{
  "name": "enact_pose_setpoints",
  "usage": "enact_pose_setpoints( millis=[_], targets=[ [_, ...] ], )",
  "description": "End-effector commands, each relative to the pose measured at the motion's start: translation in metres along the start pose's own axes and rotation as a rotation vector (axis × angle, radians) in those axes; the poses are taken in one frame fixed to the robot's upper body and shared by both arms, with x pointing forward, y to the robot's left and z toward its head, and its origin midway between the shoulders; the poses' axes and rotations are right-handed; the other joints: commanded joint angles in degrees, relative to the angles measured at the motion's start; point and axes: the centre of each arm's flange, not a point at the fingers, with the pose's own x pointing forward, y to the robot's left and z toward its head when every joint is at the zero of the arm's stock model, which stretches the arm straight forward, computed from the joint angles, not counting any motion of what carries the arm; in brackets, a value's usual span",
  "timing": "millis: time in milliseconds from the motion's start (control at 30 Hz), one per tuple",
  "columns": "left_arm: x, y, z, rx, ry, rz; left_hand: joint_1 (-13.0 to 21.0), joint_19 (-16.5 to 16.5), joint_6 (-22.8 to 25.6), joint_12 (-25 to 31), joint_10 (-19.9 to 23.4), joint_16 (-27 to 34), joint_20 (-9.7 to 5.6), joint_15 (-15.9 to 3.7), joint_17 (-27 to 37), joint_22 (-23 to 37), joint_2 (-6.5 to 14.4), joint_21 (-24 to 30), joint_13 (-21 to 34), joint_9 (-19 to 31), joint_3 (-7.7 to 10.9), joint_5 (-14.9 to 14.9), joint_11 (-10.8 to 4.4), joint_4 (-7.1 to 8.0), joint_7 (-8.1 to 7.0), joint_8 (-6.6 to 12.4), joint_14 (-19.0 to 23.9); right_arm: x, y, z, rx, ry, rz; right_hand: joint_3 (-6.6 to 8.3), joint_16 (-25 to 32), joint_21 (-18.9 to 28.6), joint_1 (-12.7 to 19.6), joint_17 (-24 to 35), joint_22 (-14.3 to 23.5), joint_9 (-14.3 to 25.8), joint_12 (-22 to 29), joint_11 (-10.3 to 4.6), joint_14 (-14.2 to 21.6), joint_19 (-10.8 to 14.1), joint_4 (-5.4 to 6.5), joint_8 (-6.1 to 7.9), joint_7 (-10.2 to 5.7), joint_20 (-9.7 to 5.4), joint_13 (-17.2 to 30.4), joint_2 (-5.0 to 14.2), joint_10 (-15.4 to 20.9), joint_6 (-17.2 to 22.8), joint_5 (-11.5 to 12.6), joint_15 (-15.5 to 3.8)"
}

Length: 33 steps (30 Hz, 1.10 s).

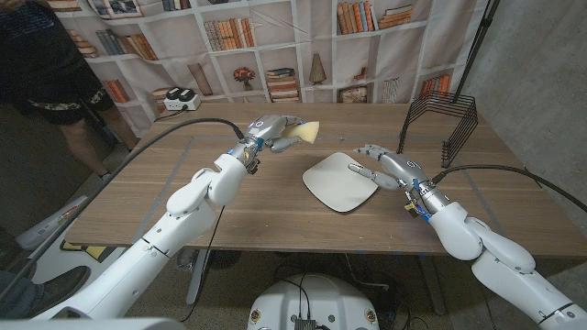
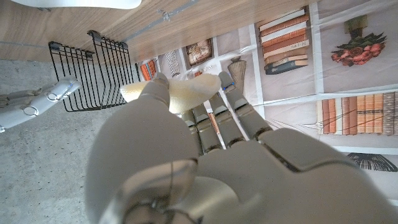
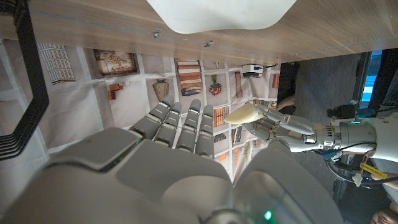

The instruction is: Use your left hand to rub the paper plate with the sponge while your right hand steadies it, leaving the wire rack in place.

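Note:
A white paper plate (image 1: 341, 181) lies on the wooden table (image 1: 238, 215), right of centre. My left hand (image 1: 269, 130) is raised above the table behind and left of the plate, and grips a pale yellow sponge (image 1: 304, 134). The sponge (image 2: 180, 93) pokes out past the fingers in the left wrist view, and the sponge (image 3: 244, 114) is held by the left hand (image 3: 283, 129) in the right wrist view. My right hand (image 1: 381, 165) hovers at the plate's right edge, fingers spread and pointing over the plate (image 3: 221, 14), holding nothing. The black wire rack (image 1: 442, 124) stands at the back right.
A person in dark clothes (image 1: 50, 69) stands at the table's far left corner. A white device (image 1: 179, 99) sits on the table's back left corner. A bookshelf-print backdrop (image 1: 275, 46) runs behind. Black cables (image 1: 183, 133) trail from both arms over the table.

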Motion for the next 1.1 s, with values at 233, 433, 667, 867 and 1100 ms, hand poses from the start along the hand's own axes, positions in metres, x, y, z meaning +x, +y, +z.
enact_pose_setpoints(
  millis=[233,433,667,867,1100],
  targets=[
    [0.005,-0.01,0.006,-0.021,-0.027,-0.028,-0.3,-0.4,0.3,-0.2,-0.1,-0.3,-0.03,-4.53,0.1,-0.1,-0.1,-0.1,0.3,0.2,0.16,-0.2,-0.13,0.16,-0.13,-0.15,-0.2,0.002,0.022,-0.007,-0.051,0.034,0.064,0.09,-0.1,0.0,0.6,0.2,0.3,0.3,0.1,-0.58,0.1,-0.3,-0.17,-0.28,-0.5,-2.35,0.1,0.26,0.3,0.2,0.4,0.11],
    [0.01,-0.017,0.008,-0.035,-0.031,-0.052,-0.4,-0.7,0.3,-0.2,-0.1,-0.3,0.08,-4.48,0.1,-0.1,-0.1,-0.2,0.3,0.2,0.15,-0.2,-0.11,0.22,-0.11,-0.2,-0.2,0.002,0.028,-0.007,-0.063,0.029,0.079,0.03,0.4,0.1,0.7,0.1,0.3,0.3,0.6,-1.06,1.9,0.1,-0.3,0.05,-1.15,-2.8,0.1,0.34,2.1,1.5,0.5,-1.05],
    [0.02,-0.029,0.015,-0.049,-0.057,-0.082,-0.6,-1.1,-0.1,-0.2,-0.3,-0.5,0.2,-4.29,0.1,-0.1,-0.1,-0.3,0.3,0.2,0.14,-0.3,-0.01,0.33,0.05,-0.41,-0.6,0.004,0.031,-0.007,-0.06,0.034,0.084,0.0,0.4,0.2,0.7,0.1,0.3,0.3,0.6,-1.1,2.2,0.2,-0.36,0.08,-1.16,-2.96,0.1,0.34,2.4,1.8,0.5,-1.31],
    [0.027,-0.039,0.022,-0.045,-0.083,-0.113,-0.7,-1.5,-0.8,-0.5,-1.0,-0.6,0.27,-4.33,0.1,-0.1,-0.2,-0.4,0.3,0.2,0.13,-0.3,0.12,0.43,0.09,-0.75,-0.9,0.004,0.032,-0.008,-0.06,0.041,0.086,-0.01,0.2,0.2,0.8,0.1,0.3,0.3,0.5,-1.2,2.1,0.2,-0.41,0.03,-1.15,-3.05,0.1,0.38,2.3,1.9,0.6,-1.2],
    [0.03,-0.048,0.026,-0.03,-0.09,-0.16,-0.9,-2.0,-1.3,-0.6,-1.4,-0.8,0.28,-4.02,0.1,-0.1,-0.2,-0.6,0.3,0.2,0.13,-0.3,0.12,0.52,-0.11,-0.97,-1.4,0.004,0.032,-0.011,-0.059,0.047,0.091,-0.01,0.2,0.1,0.8,0.0,0.3,0.3,0.4,-1.15,2.1,0.2,-0.45,0.04,-1.17,-3.02,0.1,0.43,2.3,2.1,0.6,-1.31]
  ],
)
